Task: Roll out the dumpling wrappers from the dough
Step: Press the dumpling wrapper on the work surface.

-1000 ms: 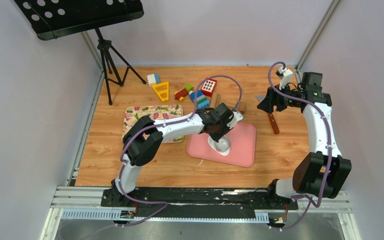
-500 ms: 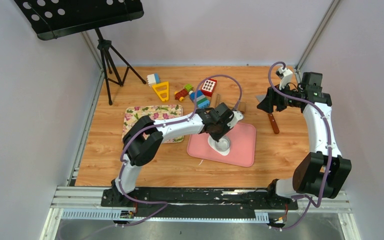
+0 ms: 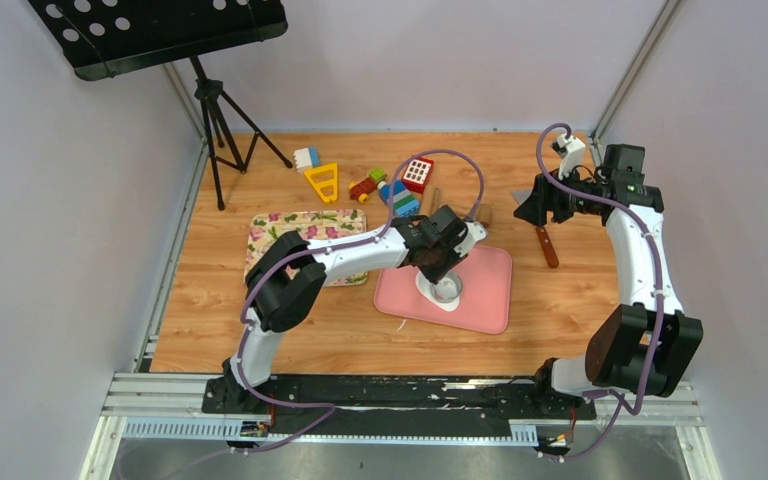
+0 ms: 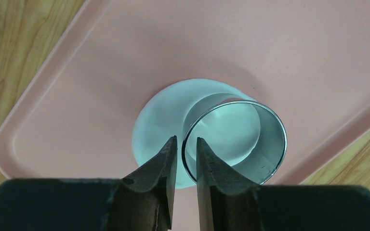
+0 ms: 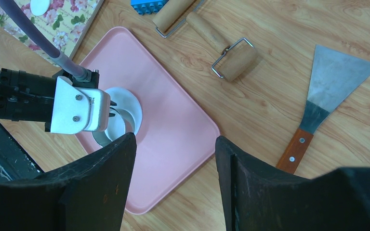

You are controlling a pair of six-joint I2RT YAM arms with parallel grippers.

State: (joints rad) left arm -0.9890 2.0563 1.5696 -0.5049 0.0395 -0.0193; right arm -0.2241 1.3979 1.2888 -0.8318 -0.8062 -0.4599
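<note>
The dough point(image 4: 156, 120) is a flattened white sheet on the pink tray point(image 4: 270, 48). A small metal ring point(image 4: 272, 159) stands on the dough. My left gripper point(image 4: 186, 140) is low over it, jaws a little apart on either side of the ring's near wall, with a gap on each side. In the top view the left gripper point(image 3: 440, 268) sits over the ring point(image 3: 448, 291). One dumpling wrapper point(image 5: 39, 5), a white disc, lies on the floral board. My right gripper point(image 5: 176, 139) hangs open and empty at the back right.
A metal scraper point(image 5: 332, 77) with a wooden handle and a double wooden roller point(image 5: 207, 31) lie on the table beyond the tray. The floral board point(image 3: 300, 235) lies left of the tray. Toy blocks point(image 3: 390, 185) are at the back, and a tripod point(image 3: 215, 120) at the far left.
The left gripper's jaws have parted slightly around the ring's wall. Neither arm has visibly moved.
</note>
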